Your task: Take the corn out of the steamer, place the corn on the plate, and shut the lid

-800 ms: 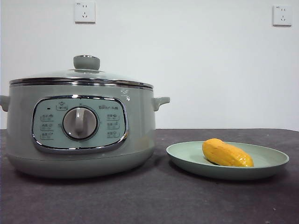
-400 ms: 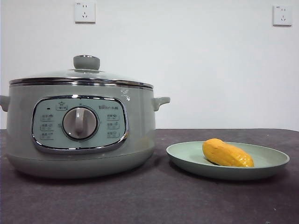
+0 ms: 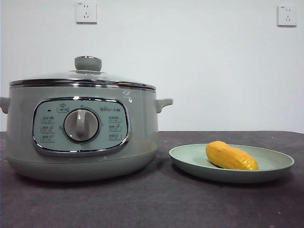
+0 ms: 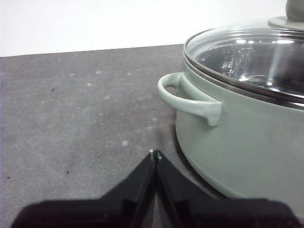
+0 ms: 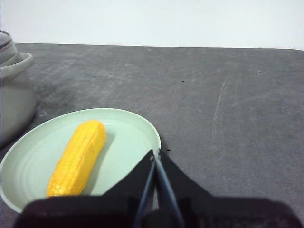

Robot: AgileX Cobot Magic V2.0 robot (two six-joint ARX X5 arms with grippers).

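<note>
So the corn (image 3: pixel 231 156) is found lying on its side in the plate (image 3: pixel 190 159), resting on the dish's floor, roughly in the middle and a bit toward the steamer side as seen in the right wrist view. That part of the job looks finished. The plate is set on the dark table (image 3: pixel 142 204) just beside the steamer (image 3: pixel 80 130), not touching it.

The lid (image 3: pixel 83 78) is seated flat on the steamer's chrome rim, knob up, and in the left wrist view the glass is seen sitting level with no gap showing. So the closing step reads as done too; by the look of things, nothing is left of the task except maybe the arms being parked.

The right gripper (image 5: pixel 156 153) is held above the table, back in front of the plate, jaws pressed together with nothing between them, clear of the corn. The left gripper (image 4: pixel 155 153) is kept above the table, back in front of the steamer's handle side, jaws likewise closed tight and empty. Neither arm is seen in the front view.

Two wall sockets (image 3: pixel 86 12) are visible on the white wall behind.
</note>
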